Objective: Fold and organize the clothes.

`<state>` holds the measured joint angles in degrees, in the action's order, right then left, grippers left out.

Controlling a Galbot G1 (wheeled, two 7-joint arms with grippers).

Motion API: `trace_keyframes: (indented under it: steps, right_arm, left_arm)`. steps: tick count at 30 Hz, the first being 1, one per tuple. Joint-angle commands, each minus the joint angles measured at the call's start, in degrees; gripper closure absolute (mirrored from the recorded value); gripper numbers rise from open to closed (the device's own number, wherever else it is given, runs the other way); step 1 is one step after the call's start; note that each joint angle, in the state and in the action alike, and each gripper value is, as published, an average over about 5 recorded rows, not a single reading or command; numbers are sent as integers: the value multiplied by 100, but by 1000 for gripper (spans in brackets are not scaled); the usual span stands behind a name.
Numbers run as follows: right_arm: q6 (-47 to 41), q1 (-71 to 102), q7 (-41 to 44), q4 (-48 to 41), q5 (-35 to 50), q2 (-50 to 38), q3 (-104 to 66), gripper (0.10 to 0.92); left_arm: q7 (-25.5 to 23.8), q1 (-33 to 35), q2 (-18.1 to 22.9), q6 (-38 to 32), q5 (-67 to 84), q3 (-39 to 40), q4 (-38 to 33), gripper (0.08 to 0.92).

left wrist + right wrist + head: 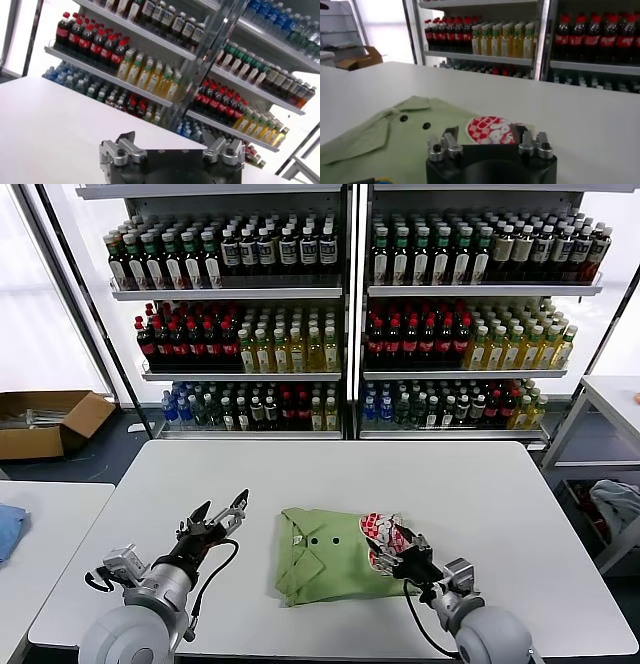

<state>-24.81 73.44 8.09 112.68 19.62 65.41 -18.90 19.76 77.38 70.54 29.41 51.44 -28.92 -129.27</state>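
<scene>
The light green polo shirt [318, 556] lies folded into a compact shape in the middle of the white table [330, 469], collar and dark buttons up. Its red-and-white checkered logo [383, 531] is on the fold at its right edge. In the right wrist view the shirt [385, 142] and its logo [487, 130] lie just ahead of the jaws. My right gripper [388, 548] is low over the shirt's right edge at the logo; its jaws [484, 135] are open and empty. My left gripper [222, 506] is open over bare table, left of the shirt, and it is also empty in the left wrist view [171, 142].
Shelves of bottles [340, 314] stand behind the table. A cardboard box [45, 422] sits on the floor at far left. A blue cloth [8, 529] lies on a side table at left. A pale cloth [620, 504] lies in a dark crate under another table at right.
</scene>
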Motion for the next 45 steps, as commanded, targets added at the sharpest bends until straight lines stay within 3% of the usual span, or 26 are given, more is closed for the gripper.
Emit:
trace_keyframes:
  steps: [1, 6, 17, 21, 28, 32, 38, 45]
  right_arm:
    - [-269, -324, -461, -621, -174, 500, 447, 290]
    - [-538, 56, -518, -433, -176, 396, 314, 209]
    - [218, -165, -733, 119, 35, 547, 433, 203]
    - [242, -469, -831, -196, -208, 836, 842, 203]
    - [-776, -836, -1191, -1001, -559, 1224, 1360, 203]
    - [-835, -841, -1166, -1063, -643, 1168, 1457, 203]
    - [-649, -708, -1062, -398, -592, 1003, 1258, 203]
    - [400, -199, -793, 786, -471, 539, 448, 203]
  left_arm:
    - [-38, 24, -30, -18, -6, -28, 47, 177]
    - [-77, -5, -3, -30, -4, 12, 115, 177]
    - [-87, -69, -41, -19, 5, 59, 119, 177]
    - [-90, -52, -64, -18, 2, 35, 112, 177]
    - [-95, 19, -58, -17, -5, -14, 83, 177]
    - [-107, 28, -28, -18, -12, -10, 96, 177]
    - [-156, -22, 40, -15, -96, 53, 145, 177]
    - [-481, 24, -18, -82, -537, -54, 218, 177]
